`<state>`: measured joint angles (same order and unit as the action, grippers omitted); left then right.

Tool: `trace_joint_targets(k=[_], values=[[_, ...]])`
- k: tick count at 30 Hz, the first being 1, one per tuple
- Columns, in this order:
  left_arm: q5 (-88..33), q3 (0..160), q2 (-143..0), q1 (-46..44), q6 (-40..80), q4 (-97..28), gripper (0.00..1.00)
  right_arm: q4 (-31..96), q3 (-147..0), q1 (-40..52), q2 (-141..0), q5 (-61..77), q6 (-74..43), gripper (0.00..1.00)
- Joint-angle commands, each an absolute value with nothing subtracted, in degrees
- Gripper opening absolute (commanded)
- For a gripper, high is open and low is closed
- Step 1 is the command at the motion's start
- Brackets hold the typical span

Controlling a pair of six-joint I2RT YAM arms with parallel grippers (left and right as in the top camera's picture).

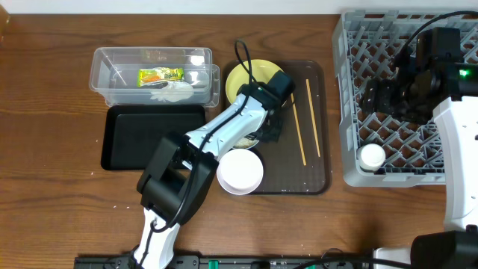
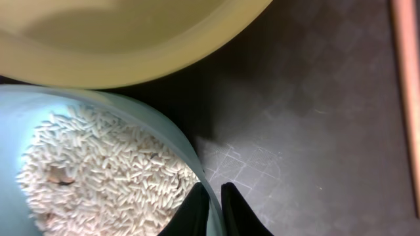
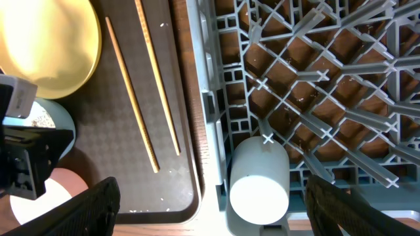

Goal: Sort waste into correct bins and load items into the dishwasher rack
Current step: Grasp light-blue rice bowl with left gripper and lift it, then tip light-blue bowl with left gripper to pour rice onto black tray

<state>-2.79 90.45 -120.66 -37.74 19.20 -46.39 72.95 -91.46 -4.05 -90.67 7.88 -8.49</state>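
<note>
My left gripper (image 2: 215,203) is shut on the rim of the light blue bowl (image 2: 131,108), which holds white rice scraps (image 2: 98,164). The bowl sits next to the yellow plate (image 1: 250,73) on the brown serving tray (image 1: 317,175). The white bowl (image 1: 240,172) and the chopsticks (image 1: 299,131) also lie on that tray. My right gripper (image 3: 211,190) is wide open above the small white cup (image 3: 259,177), which stands in the front left corner of the grey dishwasher rack (image 1: 351,90). The snack wrapper (image 1: 160,75) and crumpled paper (image 1: 173,91) lie in the clear tub (image 1: 104,56).
The shallow black tray (image 1: 149,138) lies in front of the clear tub, left of the serving tray. My left arm reaches diagonally over the serving tray's left part and hides most of the blue bowl from above. A few rice grains lie at the serving tray's front edge.
</note>
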Motion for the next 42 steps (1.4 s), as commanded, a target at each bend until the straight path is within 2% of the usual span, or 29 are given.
trace_joint_targets(k=[1, 3, 14, 29, 36, 42], values=[[-1.8, 89.1, -121.1, -37.9, 20.3, -46.1, 0.10, 73.1, -92.1, -4.2, -90.3, 7.5, -7.6, 0.87], [-1.8, 89.1, -121.1, -37.8, 20.3, -45.9, 0.06, 73.1, -92.1, -4.2, -90.3, 7.5, -7.6, 0.87], [-5.2, 90.8, -118.3, -37.8, 20.3, -48.0, 0.06, 73.0, -92.1, -4.2, -90.3, 7.5, -7.6, 0.87], [-6.6, 92.2, -102.5, -34.9, 20.0, -51.0, 0.06, 73.0, -92.1, -4.2, -90.3, 7.6, -7.3, 0.87], [-13.2, 92.2, -96.4, -25.2, 18.8, -60.4, 0.06, 73.1, -92.1, -4.2, -90.3, 7.6, -7.2, 0.87], [-26.3, 91.0, -95.5, -11.6, 7.7, -66.6, 0.06, 73.1, -92.1, -4.1, -90.3, 7.6, -7.2, 0.87]])
